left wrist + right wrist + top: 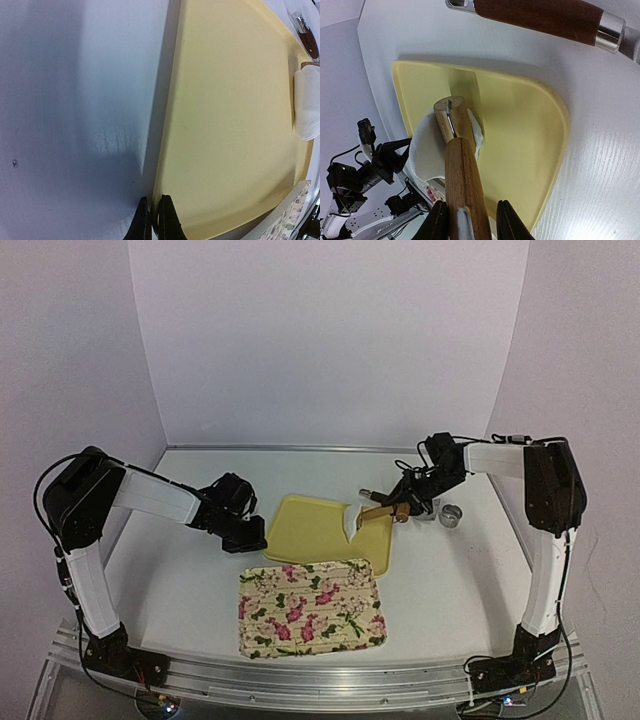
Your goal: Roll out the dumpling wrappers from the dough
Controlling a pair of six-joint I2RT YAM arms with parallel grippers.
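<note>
Right claw point(471, 205): narrow, clamped on the wooden pin point(462, 170), 1 finger on each side of the shaft. The pin points away from the wrist, across the right part of the yellow tray point(310, 525).

Dough point(426, 155): 1 white flattish piece, uneven outline, inside the right half of the yellow tray. The pin's far end lies over it. I cannot tell whether the pin presses on it or sits just above. From the left wrist the piece looks thick at its edge. I cannot call it a clean round disc.

Left claw point(154, 205): fingers drawn together, only a sliver between them. It sits low at the yellow tray's left rim, and the rim line runs into that sliver. I cannot tell whether the rim is pinched.

Other items on the table point(440, 580):
- Floral tray point(312, 608), near side of the yellow tray, their edges close or overlapping.
- Metal ring point(452, 515), right of the yellow tray, just beside the right claw.
- Brown-handled tool point(545, 17) with metal ends, on the bare table beyond the yellow tray's far right corner, apart from the pin. I cannot make out what kind of tool it is.

Both arms reach inward, 1 toward each side of the yellow tray.
</note>
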